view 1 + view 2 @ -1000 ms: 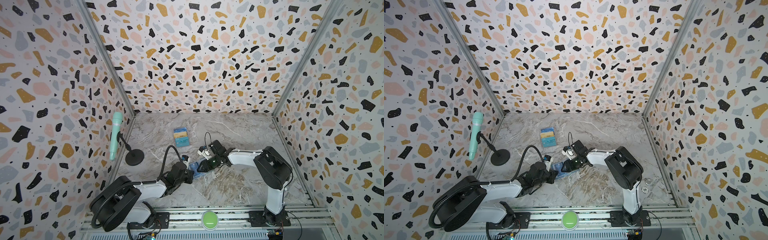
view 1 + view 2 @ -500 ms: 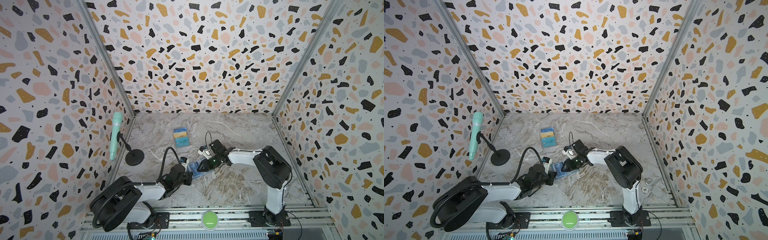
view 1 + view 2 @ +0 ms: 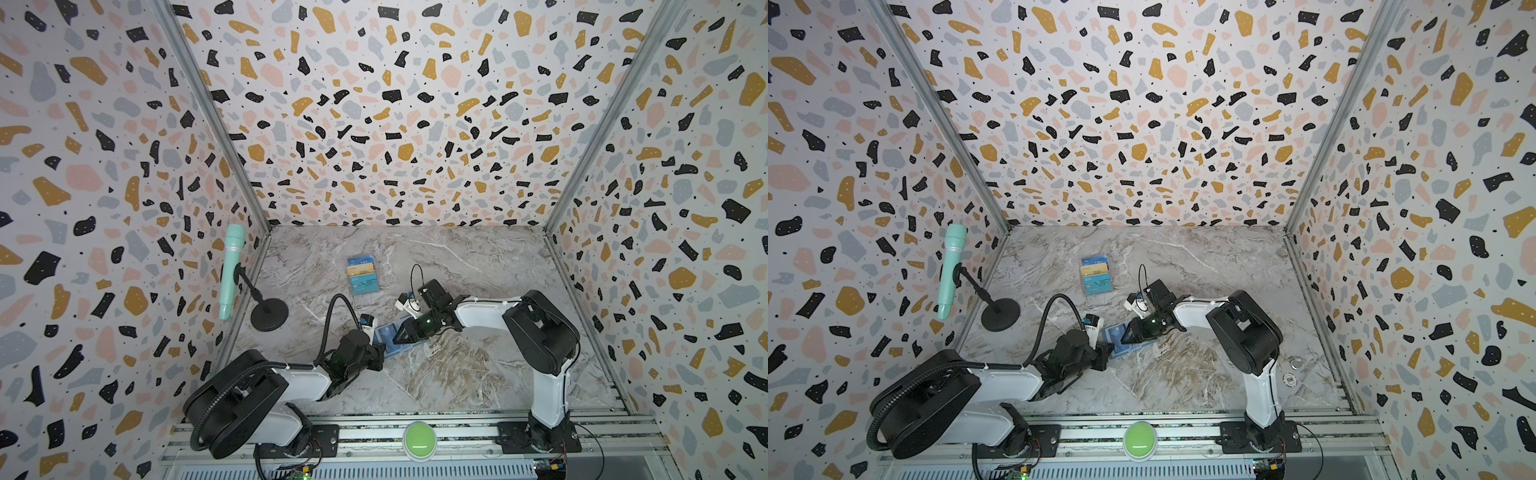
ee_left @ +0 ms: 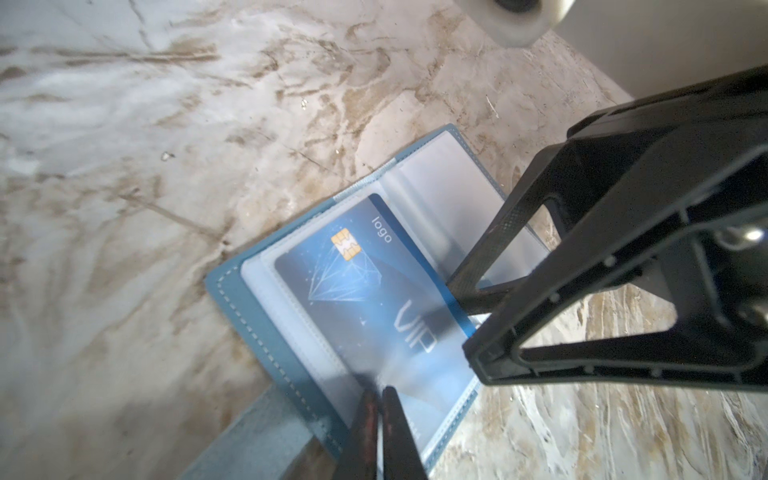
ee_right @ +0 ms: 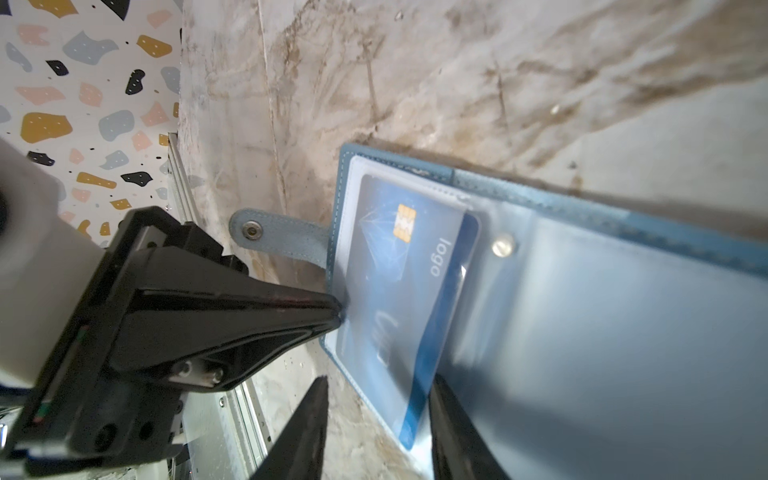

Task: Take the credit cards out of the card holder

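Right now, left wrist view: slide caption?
Left gripper, shut, at the edge of the open card holder; right gripper, jaws open, bracketing the end of the blue VIP card.

The enclosure has 3 walls point(image 3: 395, 124) covered in a terrazzo print: black, ochre, pink and grey chips on white. Aluminium profiles point(image 3: 218, 124) run up both rear corners. The bench point(image 3: 478, 257) carries a grey-and-brown marble pattern. A slotted aluminium rail point(image 3: 365, 446) borders its front edge. Lighting is even.

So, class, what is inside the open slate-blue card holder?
The card holder shows a blue VIP card with a gold chip in a clear sleeve; the facing clear pocket looks empty. Anything beneath that card is covered.
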Tool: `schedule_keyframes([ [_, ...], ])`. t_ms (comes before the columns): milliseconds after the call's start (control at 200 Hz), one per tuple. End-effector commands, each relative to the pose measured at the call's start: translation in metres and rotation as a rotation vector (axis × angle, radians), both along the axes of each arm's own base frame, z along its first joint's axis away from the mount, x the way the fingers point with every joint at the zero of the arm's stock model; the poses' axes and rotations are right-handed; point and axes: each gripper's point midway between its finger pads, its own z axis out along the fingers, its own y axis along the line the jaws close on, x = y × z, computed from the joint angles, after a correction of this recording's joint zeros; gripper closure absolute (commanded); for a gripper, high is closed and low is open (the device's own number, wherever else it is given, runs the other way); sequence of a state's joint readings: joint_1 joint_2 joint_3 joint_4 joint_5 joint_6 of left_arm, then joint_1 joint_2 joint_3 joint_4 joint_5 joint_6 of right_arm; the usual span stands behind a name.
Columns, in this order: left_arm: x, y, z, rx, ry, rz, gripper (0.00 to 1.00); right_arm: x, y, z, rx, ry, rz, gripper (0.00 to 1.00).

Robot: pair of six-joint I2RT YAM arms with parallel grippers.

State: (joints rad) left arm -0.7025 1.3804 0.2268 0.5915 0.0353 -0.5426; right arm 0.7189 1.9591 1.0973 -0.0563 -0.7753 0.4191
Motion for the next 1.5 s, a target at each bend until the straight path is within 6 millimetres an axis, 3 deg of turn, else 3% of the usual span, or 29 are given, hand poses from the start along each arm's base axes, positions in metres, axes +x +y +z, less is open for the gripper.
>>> schedule_keyframes([
  [0, -0.015, 0.016, -0.024, 0.072, 0.065, 0.014, 0.91, -0.007, 0.010, 0.013, 0.080, 0.046, 0.039, 0.59],
  [365, -0.017, 0.018, -0.029, 0.072, 0.073, 0.014, 0.91, -0.011, 0.014, 0.021, 0.186, 0.131, 0.056, 0.59],
  [641, -0.017, 0.019, -0.028, 0.076, 0.068, 0.017, 0.91, -0.009, 0.015, 0.005, 0.152, 0.152, 0.053, 0.60],
  [1096, -0.017, 0.021, -0.028, 0.086, 0.066, 0.023, 0.91, -0.013, 0.026, -0.003, 0.128, 0.156, 0.074, 0.60],
  [1497, -0.019, 0.028, -0.031, 0.097, 0.071, 0.047, 0.92, -0.016, 0.028, 0.018, 0.221, 0.169, 0.093, 0.65],
])
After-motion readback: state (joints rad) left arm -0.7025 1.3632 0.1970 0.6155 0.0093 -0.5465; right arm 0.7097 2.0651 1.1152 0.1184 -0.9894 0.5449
